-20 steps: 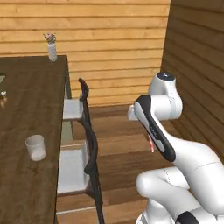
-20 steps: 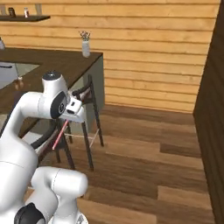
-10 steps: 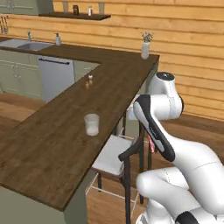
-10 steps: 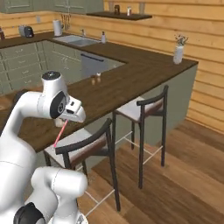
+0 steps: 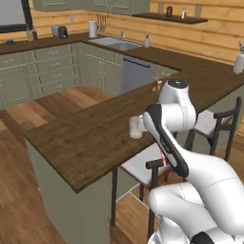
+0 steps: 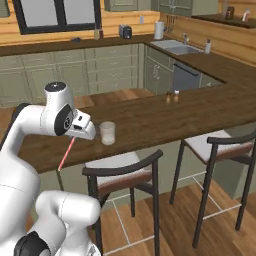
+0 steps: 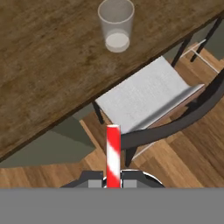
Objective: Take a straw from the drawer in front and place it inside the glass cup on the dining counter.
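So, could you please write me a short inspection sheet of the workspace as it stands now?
Surface: dining counter, dark wood top.
Job's things: glass cup upright on the counter near its edge; straw held, not in the cup.
Clutter: two small shakers further along the counter.
End effector: shut on the straw, off the counter's edge above a stool.
Cables: nothing seen.
Surroundings: green cabinets, sink, toaster.

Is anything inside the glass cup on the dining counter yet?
No. The glass cup stands empty on the dining counter; its pale bottom shows through. The straw is clamped in the gripper, short of the counter edge.
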### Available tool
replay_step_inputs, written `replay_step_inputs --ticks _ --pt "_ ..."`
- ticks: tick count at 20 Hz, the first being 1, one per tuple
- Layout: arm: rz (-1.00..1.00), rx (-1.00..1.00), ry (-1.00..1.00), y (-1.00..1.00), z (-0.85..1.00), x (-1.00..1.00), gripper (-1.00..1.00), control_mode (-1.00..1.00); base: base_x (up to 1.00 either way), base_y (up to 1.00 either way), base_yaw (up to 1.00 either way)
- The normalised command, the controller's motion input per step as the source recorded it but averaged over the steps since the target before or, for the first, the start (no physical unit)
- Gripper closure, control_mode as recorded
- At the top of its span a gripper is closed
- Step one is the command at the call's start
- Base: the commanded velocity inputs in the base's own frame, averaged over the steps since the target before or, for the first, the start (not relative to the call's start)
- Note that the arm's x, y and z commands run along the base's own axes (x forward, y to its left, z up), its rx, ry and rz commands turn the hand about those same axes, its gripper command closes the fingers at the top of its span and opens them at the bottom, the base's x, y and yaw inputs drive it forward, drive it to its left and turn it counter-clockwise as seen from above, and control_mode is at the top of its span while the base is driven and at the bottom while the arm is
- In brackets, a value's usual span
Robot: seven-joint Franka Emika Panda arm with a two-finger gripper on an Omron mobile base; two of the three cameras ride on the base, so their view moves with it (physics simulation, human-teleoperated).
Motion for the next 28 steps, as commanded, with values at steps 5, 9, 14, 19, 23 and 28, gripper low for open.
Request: replay_step_inputs --ticks 5,9,14,19,23,28 --pt "0.0 0.0 0.0 0.0 0.0 0.0 1.0 1.0 0.08 -0.81 0.61" --pt "0.0 0.0 0.0 0.0 0.0 0.0 1.0 1.0 0.22 -0.82 0.58" --pt "0.0 0.0 0.0 0.0 0.0 0.0 1.0 1.0 0.31 -0.86 0.53" --pt "0.0 0.0 0.0 0.0 0.0 0.0 1.0 1.0 0.14 -0.91 0.41" --pt "0.0 0.0 0.0 0.0 0.0 0.0 1.0 1.0 -0.09 -0.88 0.23" --pt "0.0 0.0 0.0 0.0 0.0 0.0 1.0 1.0 0.12 -0.43 0.08"
